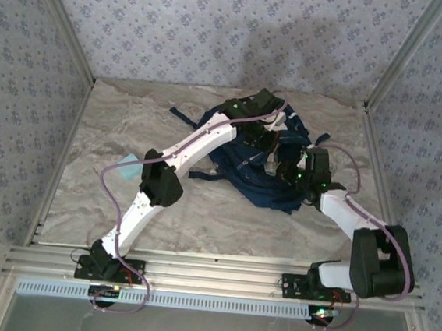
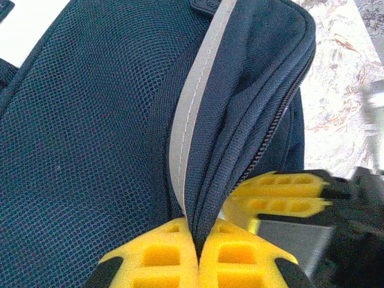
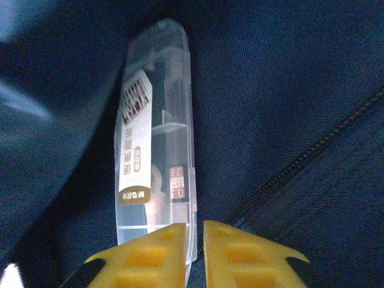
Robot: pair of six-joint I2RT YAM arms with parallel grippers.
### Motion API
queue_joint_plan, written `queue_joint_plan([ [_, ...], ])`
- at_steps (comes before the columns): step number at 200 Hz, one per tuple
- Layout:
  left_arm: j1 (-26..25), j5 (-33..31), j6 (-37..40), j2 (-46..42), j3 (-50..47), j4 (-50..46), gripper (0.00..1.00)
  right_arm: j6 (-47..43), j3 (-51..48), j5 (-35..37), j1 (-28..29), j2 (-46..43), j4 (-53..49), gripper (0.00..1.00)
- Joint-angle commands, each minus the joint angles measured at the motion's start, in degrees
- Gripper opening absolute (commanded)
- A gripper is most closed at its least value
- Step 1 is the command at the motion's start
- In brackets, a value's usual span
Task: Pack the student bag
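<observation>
The student bag (image 1: pixel 255 177), navy blue, lies at the back middle-right of the table. In the left wrist view its mesh side (image 2: pixel 84 138) and a grey stripe (image 2: pixel 192 102) run beside an open zipper edge. My left gripper (image 2: pixel 197 235) is shut on a fold of that edge and holds it up. Inside the bag (image 3: pixel 288 90) lies a clear plastic stationery case (image 3: pixel 155 138) with a white and brown label. My right gripper (image 3: pixel 195 240) stands just behind the case, jaws almost together with a thin gap. The case's near end passes under the left finger (image 3: pixel 153 258).
A light-blue flat thing (image 1: pixel 127 166) lies on the marbled table (image 1: pixel 107 131) at the left, partly behind the left arm. Patterned walls and metal rails close in the table on three sides. The right gripper's yellow fingers (image 2: pixel 282 195) sit close beside the left gripper.
</observation>
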Motion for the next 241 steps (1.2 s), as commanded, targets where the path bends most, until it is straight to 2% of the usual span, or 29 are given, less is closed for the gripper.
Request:
queue_joint_plan([
  [1,0.1,3.5,-1.3,-4.3,2.3,4.3,0.00,-1.0,2.4,-4.6,2.3,3.7,3.7,0.14],
  [48,-0.2,5.7,-2.6,-4.1,2.0,4.6,0.00,2.3,5.1,-6.2,7.0,10.4,16.9,0.14],
  [78,-0.7,6.8,-3.0,-4.6,1.4,4.9,0.00,4.5,7.9,-7.6,7.9,17.7,24.3,0.15],
  [93,-0.6,6.3,-2.9,-5.2,0.2,5.3,0.00,6.1,8.0,-8.8,7.2,19.5,26.3,0.16],
  [110,-0.3,3.9,-2.3,-5.9,-1.4,5.2,0.00,5.1,6.5,-8.4,6.7,17.3,24.6,0.20],
  [132,1.0,0.8,-2.2,-5.9,-3.9,5.6,0.00,0.8,4.2,-6.1,6.4,9.8,15.2,0.28],
  [177,2.2,1.0,-2.9,-5.8,-7.7,7.2,0.00,-5.7,1.1,-2.2,4.0,-7.4,-5.9,0.46],
  [203,2.1,1.3,-3.0,-7.1,-10.5,7.8,0.00,-7.6,2.4,-0.3,0.8,-13.9,-16.1,0.70],
  [221,2.1,1.3,-2.8,-9.0,-13.8,8.5,0.03,-7.7,4.4,2.1,-1.7,-16.9,-20.6,1.00],
  [232,2.1,1.3,-2.7,-10.5,-16.2,9.1,0.08,-6.8,5.3,0.6,-3.7,-17.8,-21.0,1.00],
  [241,2.2,1.0,-2.8,-11.7,-18.3,9.7,0.16,-5.7,6.1,-0.4,-6.0,-18.0,-20.6,1.00],
])
